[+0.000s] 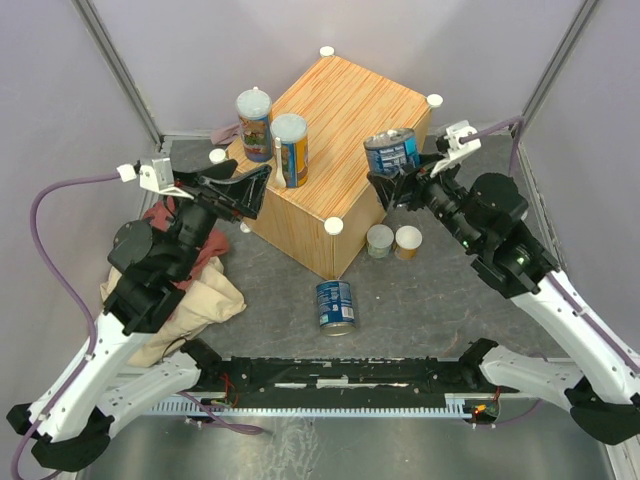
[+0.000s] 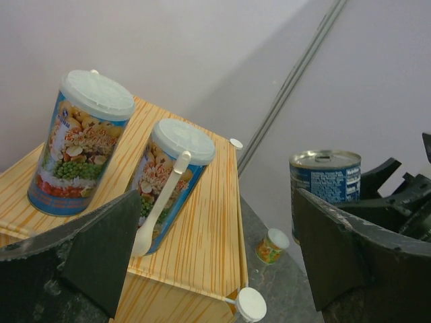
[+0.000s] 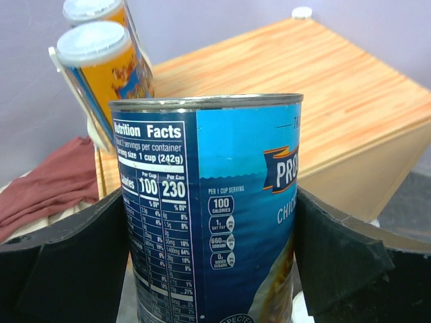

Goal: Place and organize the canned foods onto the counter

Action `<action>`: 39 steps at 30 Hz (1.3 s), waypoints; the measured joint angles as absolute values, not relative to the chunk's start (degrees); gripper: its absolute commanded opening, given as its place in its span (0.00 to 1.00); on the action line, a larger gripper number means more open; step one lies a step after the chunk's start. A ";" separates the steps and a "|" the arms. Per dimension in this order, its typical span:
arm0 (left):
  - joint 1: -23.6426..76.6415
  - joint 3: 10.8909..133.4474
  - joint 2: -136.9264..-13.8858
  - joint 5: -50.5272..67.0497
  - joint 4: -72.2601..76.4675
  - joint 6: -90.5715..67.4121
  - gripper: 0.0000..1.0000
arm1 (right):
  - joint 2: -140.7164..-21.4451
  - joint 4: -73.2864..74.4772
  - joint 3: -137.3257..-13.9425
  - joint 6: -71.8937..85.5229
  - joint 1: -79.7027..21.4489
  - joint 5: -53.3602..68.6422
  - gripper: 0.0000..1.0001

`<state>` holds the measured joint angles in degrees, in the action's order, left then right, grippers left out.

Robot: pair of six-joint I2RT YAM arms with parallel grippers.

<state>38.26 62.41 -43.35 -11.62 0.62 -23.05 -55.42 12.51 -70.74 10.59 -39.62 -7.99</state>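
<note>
The light wood-grain counter (image 1: pixel 345 95) filled the upper centre. A tall pale-lidded can (image 1: pixel 254 122) and its twin (image 1: pixel 290 150) stood upright along its left edge. The right gripper (image 1: pixel 398 180) held a blue ring-pull can (image 1: pixel 392 150) upright at its right edge. Below the counter, a short can (image 1: pixel 380 241) and a second short can (image 1: pixel 408 241) stood side by side. Another blue can (image 1: pixel 335 305) sat at lower centre.

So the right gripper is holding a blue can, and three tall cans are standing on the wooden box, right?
Not three, only two: one tall can and another tall can stand on the wooden box, as the top view shows. The right gripper does hold a blue can.
</note>
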 measured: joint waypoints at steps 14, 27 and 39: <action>38.26 50.13 -36.62 -11.68 5.45 -27.88 1.00 | -74.19 -6.81 -77.58 6.76 -24.67 -1.15 0.29; 38.26 43.40 -36.05 -11.35 10.44 -28.12 0.99 | -90.08 -24.75 -80.66 13.10 -14.85 6.50 0.29; 38.26 35.97 -33.82 -10.35 17.21 -27.73 0.99 | -97.41 -37.76 -82.39 12.93 -14.15 10.57 0.32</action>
<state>38.26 35.97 -33.82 -10.35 17.21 -27.73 -97.41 -37.76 -82.39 12.93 -14.15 10.57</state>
